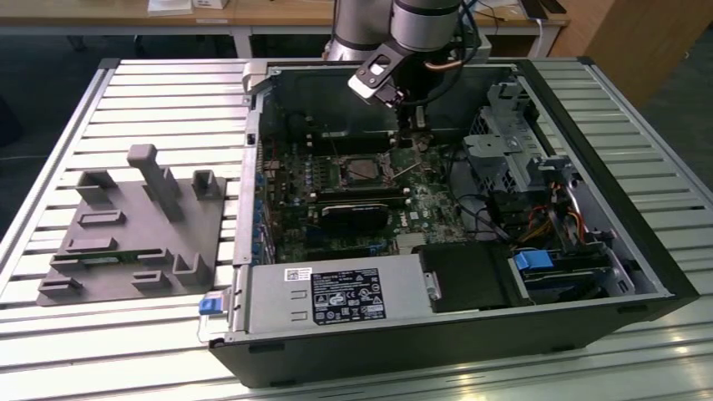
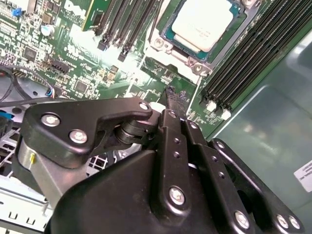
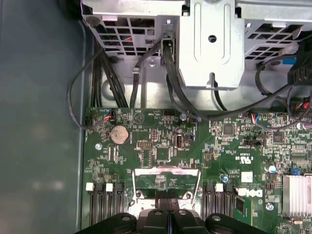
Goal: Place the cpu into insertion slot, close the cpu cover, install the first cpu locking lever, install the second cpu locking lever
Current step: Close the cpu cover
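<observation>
**Jaws clenched beside the loaded socket**

An open computer case (image 1: 657, 284) lies on its side on a slatted metal table (image 1: 112, 351). The arm reaches down into it from the far edge. The gripper (image 1: 420, 134) hangs over the green motherboard (image 1: 435, 213), just beside the insertion slot (image 2: 168, 35), on that slot's side toward the exterior view's right.

In the second wrist view the jaws are clenched, the two black fingers (image 2: 171, 105) pressed flat together just above the board. The cpu (image 2: 204, 24) sits in the slot with its pale metal top facing up. The cpu cover (image 2: 229, 36) lies flat around it, framing the chip through its square window. Thin wire locking levers (image 3: 196, 187) run along both sides of the socket. Whether they are latched cannot be told.

As for writing, the power supply (image 1: 279, 305) at the near edge of the case carries a black-and-white label (image 1: 346, 296) crowded with marks. A white sticker (image 2: 304, 175) is on the inside of the case wall. The board bears white printed logos (image 3: 243, 158) and small white lettering near a round coin cell (image 3: 119, 134).

A grey moulded fixture tray (image 1: 134, 225) lies on the table, well apart from the case toward the exterior view's left.
</observation>
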